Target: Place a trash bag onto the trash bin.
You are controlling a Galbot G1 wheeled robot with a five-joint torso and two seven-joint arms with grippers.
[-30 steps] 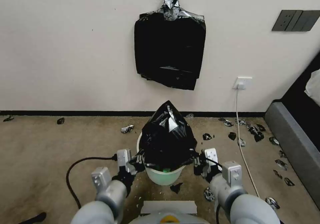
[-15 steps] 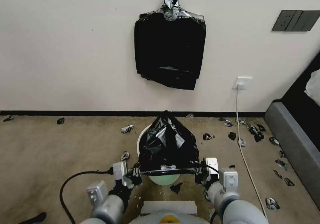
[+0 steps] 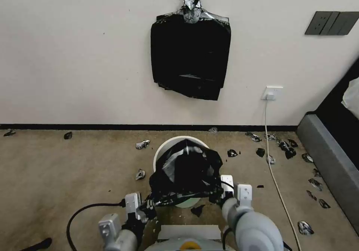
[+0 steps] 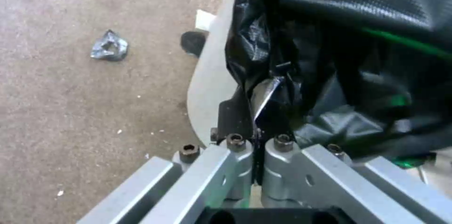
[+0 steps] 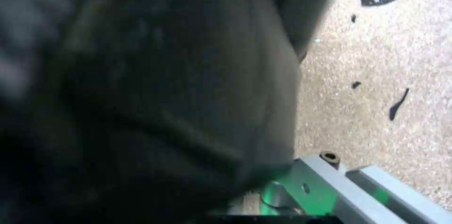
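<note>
A two-armed robot stands over the trash bin (image 3: 179, 150) on a carpeted floor (image 3: 74, 161), with the trash bag (image 3: 187, 168) drawn across most of the bin's mouth and its far white rim exposed behind the black film. The bag's near edge is stretched in a taut band between the two grippers at the bin's near side. The left gripper (image 3: 149, 203) sits low at the bin's near left; in the left wrist view its jaws are pressed together with a fold of the glossy bag (image 4: 329, 58) pinched between them, right against the bin's white wall (image 4: 207, 86). The right gripper (image 3: 217, 192) holds at the bin's near right, touching the bag's edge; in the right wrist view the black film (image 5: 141, 93) covers the jaws, which are closed. On the wall (image 3: 74, 56) behind hangs a flat black bundle of bags (image 3: 190, 56) with a silvery bunched top. Small black plastic scraps (image 3: 286, 148) lie scattered over the carpet, thickest toward the right near a white power cord (image 3: 271, 161) running down from a wall socket (image 3: 272, 92). A black cable (image 3: 86, 213) loops across the floor by the left arm.
</note>
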